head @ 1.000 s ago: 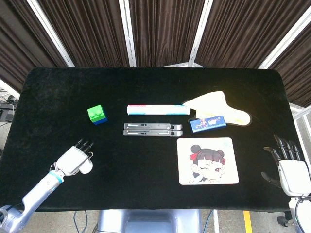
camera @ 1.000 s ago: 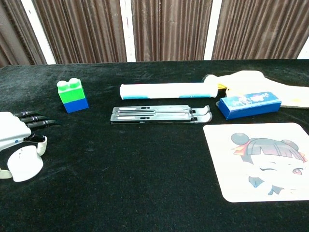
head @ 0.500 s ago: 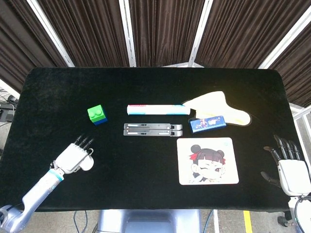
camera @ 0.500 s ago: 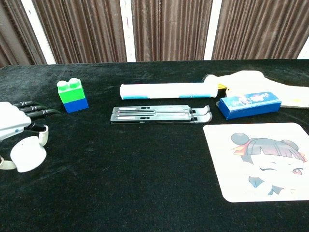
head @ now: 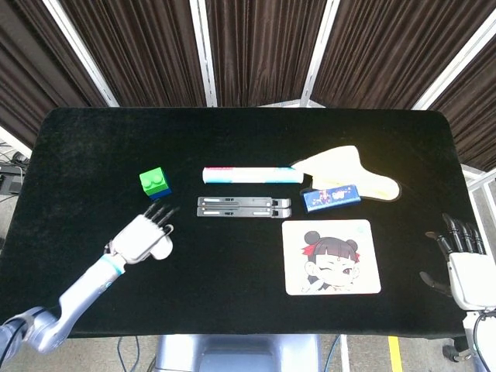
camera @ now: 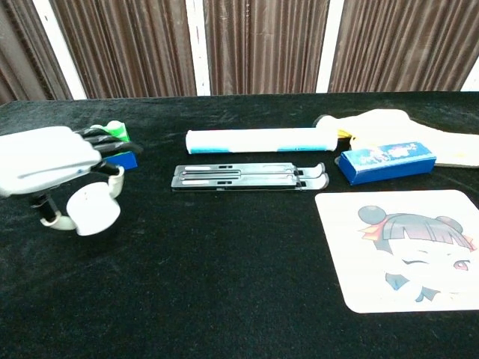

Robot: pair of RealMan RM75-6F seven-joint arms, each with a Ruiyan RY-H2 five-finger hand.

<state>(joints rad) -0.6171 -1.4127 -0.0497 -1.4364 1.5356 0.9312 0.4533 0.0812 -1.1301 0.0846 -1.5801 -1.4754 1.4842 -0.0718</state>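
We are holding a small white object in our left hand (head: 146, 238) with its fingers spread, hovering just short of the green and blue block (head: 156, 184), which is sitting toward the table's (head: 85, 147) left edge. Our right hand (head: 465, 263) is hanging open and empty beyond the table's right edge, well apart from the cartoon mouse pad (head: 332, 256).
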